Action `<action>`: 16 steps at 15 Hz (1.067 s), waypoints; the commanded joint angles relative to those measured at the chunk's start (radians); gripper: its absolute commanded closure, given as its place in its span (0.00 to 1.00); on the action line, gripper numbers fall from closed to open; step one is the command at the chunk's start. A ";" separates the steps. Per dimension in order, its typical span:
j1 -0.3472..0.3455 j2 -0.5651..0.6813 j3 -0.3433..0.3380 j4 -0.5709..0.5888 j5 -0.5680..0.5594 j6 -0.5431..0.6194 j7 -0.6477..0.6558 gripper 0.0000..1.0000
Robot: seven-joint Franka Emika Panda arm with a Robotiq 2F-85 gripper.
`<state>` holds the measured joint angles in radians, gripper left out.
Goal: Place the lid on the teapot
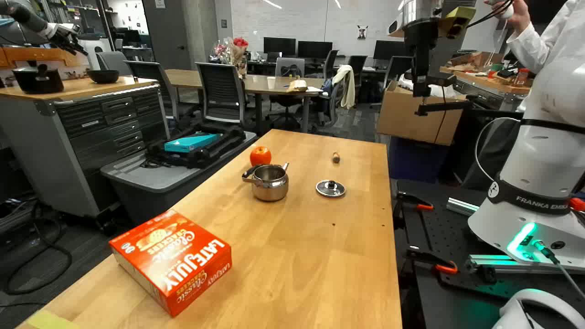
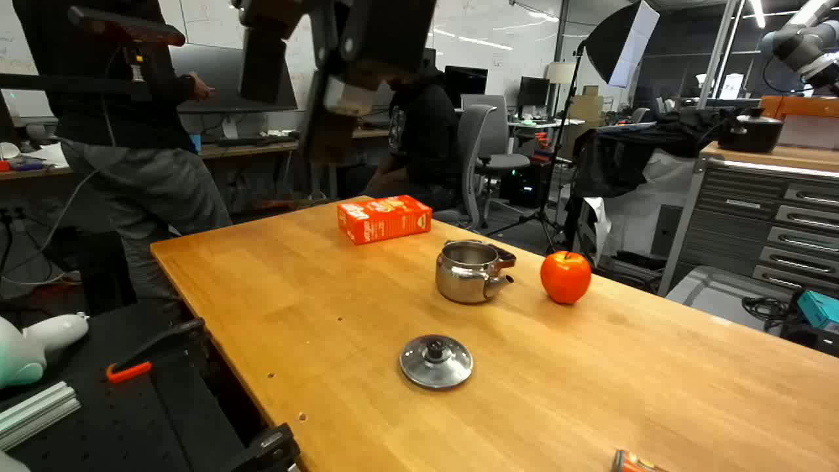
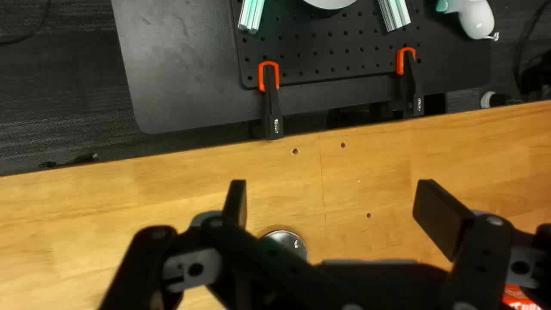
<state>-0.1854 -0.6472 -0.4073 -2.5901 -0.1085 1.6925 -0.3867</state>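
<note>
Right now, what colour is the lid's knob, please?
The knob is black, best seen in an exterior view.

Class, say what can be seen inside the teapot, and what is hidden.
The teapot is uncovered, its lid lying apart from it. Inside, part of its far wall shows; the near side hides the bottom, so any contents there cannot be told.

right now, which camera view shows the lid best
Best in an exterior view: there the lid looks large and unblocked, its dark knob plain. It is whole in both exterior views, but smaller in an exterior view. In the wrist view the gripper hides part of it, and the knob cannot be made out.
</note>
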 commanded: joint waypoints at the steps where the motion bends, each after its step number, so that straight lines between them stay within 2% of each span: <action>1: -0.018 0.005 0.016 0.002 0.009 0.000 -0.009 0.00; 7: -0.020 0.000 0.018 -0.003 0.008 0.015 -0.003 0.00; 12: -0.037 -0.025 0.024 -0.043 0.008 0.191 0.027 0.00; 16: -0.039 -0.004 0.027 -0.064 0.013 0.288 0.038 0.00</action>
<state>-0.2043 -0.6476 -0.4000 -2.6306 -0.1082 1.9155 -0.3659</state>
